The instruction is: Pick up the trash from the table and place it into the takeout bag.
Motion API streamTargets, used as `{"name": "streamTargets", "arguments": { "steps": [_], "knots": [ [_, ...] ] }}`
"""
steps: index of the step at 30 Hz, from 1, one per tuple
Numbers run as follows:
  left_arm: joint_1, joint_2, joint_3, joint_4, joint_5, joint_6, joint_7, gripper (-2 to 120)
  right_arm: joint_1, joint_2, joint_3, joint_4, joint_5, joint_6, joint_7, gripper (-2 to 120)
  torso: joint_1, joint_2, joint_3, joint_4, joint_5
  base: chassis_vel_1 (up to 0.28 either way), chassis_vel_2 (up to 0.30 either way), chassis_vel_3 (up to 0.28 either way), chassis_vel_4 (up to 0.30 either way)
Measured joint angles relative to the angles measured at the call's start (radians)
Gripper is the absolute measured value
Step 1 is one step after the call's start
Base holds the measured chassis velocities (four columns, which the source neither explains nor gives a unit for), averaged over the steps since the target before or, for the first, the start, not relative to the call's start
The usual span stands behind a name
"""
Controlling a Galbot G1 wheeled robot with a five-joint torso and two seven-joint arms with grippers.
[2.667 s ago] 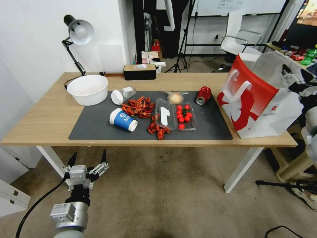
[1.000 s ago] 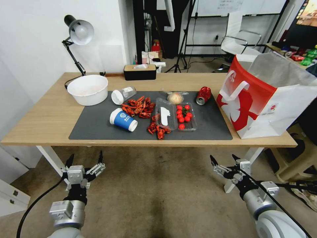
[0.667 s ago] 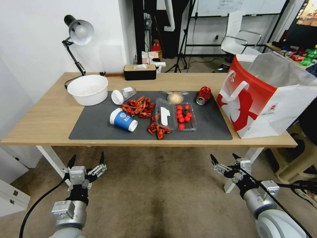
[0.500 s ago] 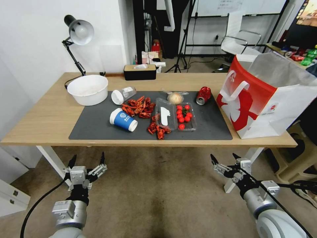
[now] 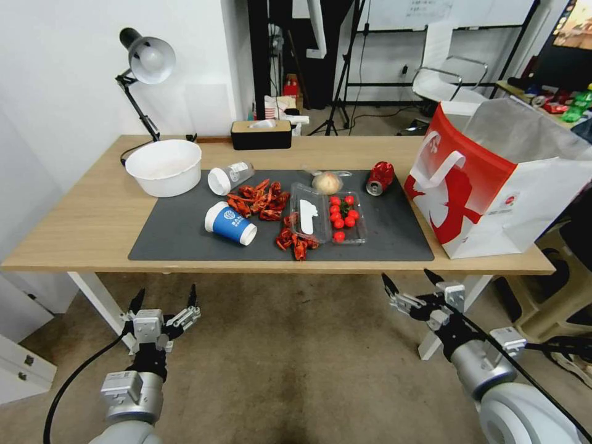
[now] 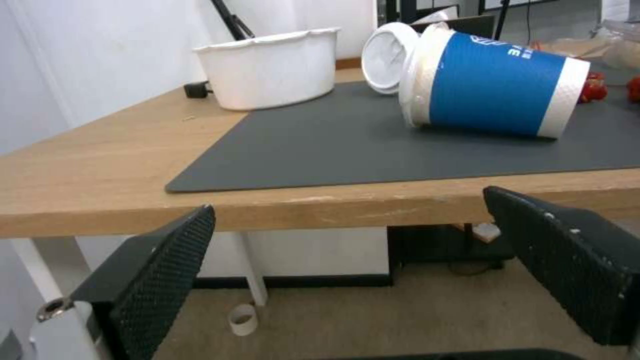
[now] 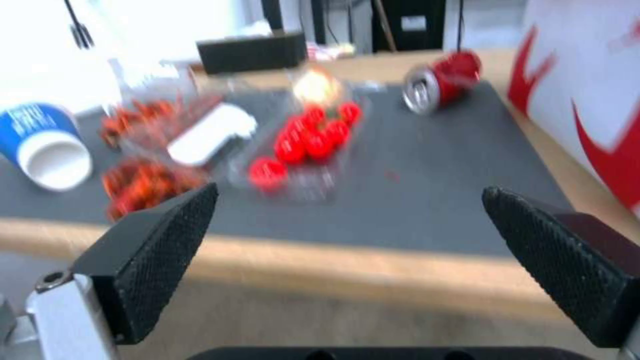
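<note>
Light-wood, long and rectangular, the surface [image 5: 80,228] fills the middle of the head frame, a large dark grey mat [image 5: 179,237] laid on it. On the mat lie a tipped blue paper cup [image 5: 230,224], a clear white-lidded plastic cup [image 5: 229,177], a pale wrapped bun [image 5: 327,182] and a crushed red can [image 5: 380,177]. A white bowl [image 5: 164,166] sits at upper left. The red-and-white paper takeout bag [image 5: 493,185] stands at the right. Both end effectors, left [image 5: 164,297] and right [image 5: 407,281], hang open below the surface's near edge, empty.
</note>
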Motion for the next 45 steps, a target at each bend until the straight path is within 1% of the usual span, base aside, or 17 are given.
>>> {"name": "streamTargets", "arguments": {
  "steps": [1, 6, 7, 11, 12, 15, 16, 19, 23, 25, 28, 34, 37, 39, 41, 42, 45],
  "knots": [
    [0.0, 0.0, 0.0, 0.0, 0.0, 0.0, 0.0, 100, 0.0, 0.0, 0.0, 0.0, 0.0, 0.0, 0.0, 100, 0.0, 0.0, 0.0, 0.0, 0.0, 0.0, 0.0, 0.0, 0.0],
    [-0.009, -0.002, -0.008, 0.002, -0.002, 0.013, 0.0, 100, 0.103, -0.062, -0.046, -0.002, 0.06, 0.0, 0.055, 100, 0.0, 0.0, 0.0, 0.0, 0.0, 0.0, 0.0, 0.0, 0.0],
    [-0.009, -0.002, -0.008, 0.002, -0.002, 0.013, 0.0, 100, 0.103, -0.062, -0.046, -0.002, 0.06, 0.0, 0.055, 100, 0.0, 0.0, 0.0, 0.0, 0.0, 0.0, 0.0, 0.0, 0.0],
    [-0.012, -0.006, -0.003, 0.001, -0.002, 0.019, 0.001, 100, 0.222, -0.119, -0.108, -0.058, 0.099, 0.0, 0.104, 100, 0.0, 0.0, 0.0, 0.0001, 0.0002, 0.0, 0.0, 0.0, 0.0],
    [-0.012, -0.006, -0.003, 0.001, -0.002, 0.019, 0.001, 100, 0.222, -0.119, -0.108, -0.058, 0.099, 0.0, 0.104, 100, 0.0, 0.0, 0.0, 0.0001, 0.0002, 0.0, 0.0, 0.0, 0.0],
    [-0.014, -0.009, 0.005, 0.001, 0.004, 0.023, 0.001, 100, 0.3, -0.138, -0.152, -0.084, 0.133, 0.0, 0.162, 100, 0.0, 0.0, 0.0, 0.0001, 0.0, 0.0, 0.0, 0.0, 0.0],
    [-0.014, -0.009, 0.005, 0.001, 0.004, 0.023, 0.001, 100, 0.3, -0.138, -0.152, -0.084, 0.133, 0.0, 0.162, 100, 0.0, 0.0, 0.0, 0.0001, 0.0, 0.0, 0.0, 0.0, 0.0],
    [-0.017, -0.012, 0.012, 0.002, 0.011, 0.032, 0.002, 100, 0.409, -0.143, -0.212, -0.12, 0.153, 0.0, 0.257, 100, 0.0, 0.0, 0.0, 0.0001, 0.0001, 0.0, 0.0, 0.0, 0.0],
    [-0.017, -0.012, 0.012, 0.002, 0.012, 0.034, 0.002, 100, 0.449, -0.144, -0.234, -0.141, 0.156, 0.0, 0.284, 100, 0.0, 0.0, 0.0, 0.0, 0.0001, 0.0, 0.0, 0.0, 0.0],
    [-0.016, -0.012, 0.007, 0.0, 0.013, 0.037, 0.002, 100, 0.524, -0.149, -0.27, -0.174, 0.159, 0.0, 0.336, 100, 0.0, 0.0, 0.0, 0.0001, 0.0, 0.0, 0.0, 0.0, 0.0],
    [-0.015, -0.012, 0.001, -0.003, 0.013, 0.038, 0.002, 100, 0.575, -0.152, -0.295, -0.195, 0.16, -0.002, 0.371, 100, 0.0, 0.0, 0.0, 0.0, 0.0001, 0.0, 0.0, 0.0, 0.0],
    [-0.005, -0.014, -0.012, -0.012, 0.012, 0.038, 0.0, 100, 0.664, -0.152, -0.35, -0.241, 0.182, -0.045, 0.442, 100, 0.0, 0.0, 0.0, 0.0, -0.0001, 0.0, 0.0, 0.0, 0.0],
    [-0.001, -0.018, -0.014, -0.015, 0.012, 0.037, 0.0, 100, 0.725, -0.15, -0.387, -0.283, 0.232, -0.081, 0.49, 100, 0.0, 0.0, 0.0, 0.0, 0.0, 0.0, 0.0, 0.0, 0.0],
    [0.0, -0.021, -0.015, -0.015, 0.013, 0.036, -0.001, 100, 0.745, -0.151, -0.399, -0.298, 0.255, -0.096, 0.502, 100, 0.0, 0.0, 0.0, 0.0, -0.0002, 0.0, 0.0, 0.0, 0.0],
    [0.0, -0.026, -0.015, -0.016, 0.013, 0.035, -0.002, 100, 0.802, -0.148, -0.435, -0.351, 0.321, -0.132, 0.526, 100, 0.0, 0.0, 0.0, 0.0, -0.0001, 0.0, 0.0, 0.0, 0.0],
    [0.0, -0.026, -0.015, -0.016, 0.013, 0.035, -0.002, 100, 0.802, -0.148, -0.435, -0.351, 0.321, -0.132, 0.526, 100, 0.0, 0.0, 0.0, 0.0, -0.0001, 0.0, 0.0, 0.0, 0.0],
    [0.0, -0.03, -0.016, -0.017, 0.014, 0.034, -0.003, 100, 0.852, -0.128, -0.464, -0.408, 0.371, -0.145, 0.537, 100, 0.0, 0.0, 0.0, 0.0001, 0.0, 0.0, 0.0, 0.0, 0.0]
  ]
}}
